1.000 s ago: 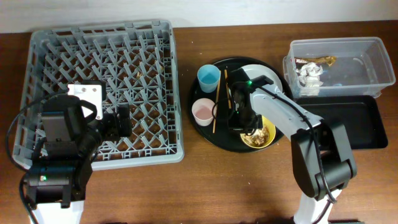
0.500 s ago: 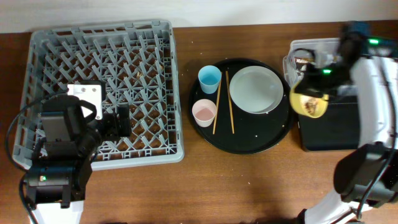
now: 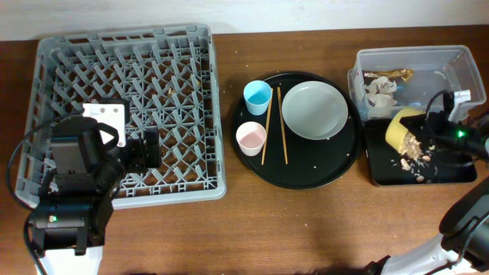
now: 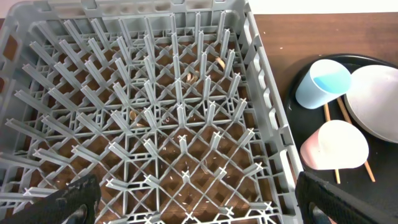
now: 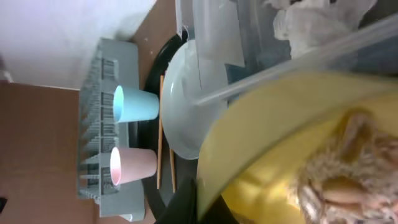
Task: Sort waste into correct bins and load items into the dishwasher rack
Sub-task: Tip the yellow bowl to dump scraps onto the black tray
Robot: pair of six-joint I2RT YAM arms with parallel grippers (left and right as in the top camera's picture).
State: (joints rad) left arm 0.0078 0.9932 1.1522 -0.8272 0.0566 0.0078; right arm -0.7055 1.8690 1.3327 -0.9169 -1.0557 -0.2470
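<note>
My right gripper [image 3: 437, 136] is shut on the rim of the yellow bowl [image 3: 403, 127] and holds it tipped over the shallow black tray [image 3: 458, 174]. Tan food scraps [image 3: 412, 151] spill from it onto the tray. The bowl fills the lower right of the right wrist view [image 5: 292, 143]. White tissue [image 3: 379, 90] and the brown-gold wrapper [image 3: 390, 74] lie in the clear tub [image 3: 416, 76]. The grey-green plate [image 3: 314, 111], blue cup [image 3: 257, 95], pink cup [image 3: 250, 137] and chopsticks [image 3: 273, 122] sit on the round black tray [image 3: 306, 172]. My left gripper [image 4: 199, 205] is open over the grey rack [image 3: 126, 107].
The rack [image 4: 155, 112] takes up the left side, with a few crumbs under its grid. White crumbs dot the round tray. The tub and the shallow tray stand one behind the other at the right edge of the table.
My right gripper carried the yellow bowl from the round tray to the shallow black tray and tipped it; the scraps now spill out. The left arm has not moved.
</note>
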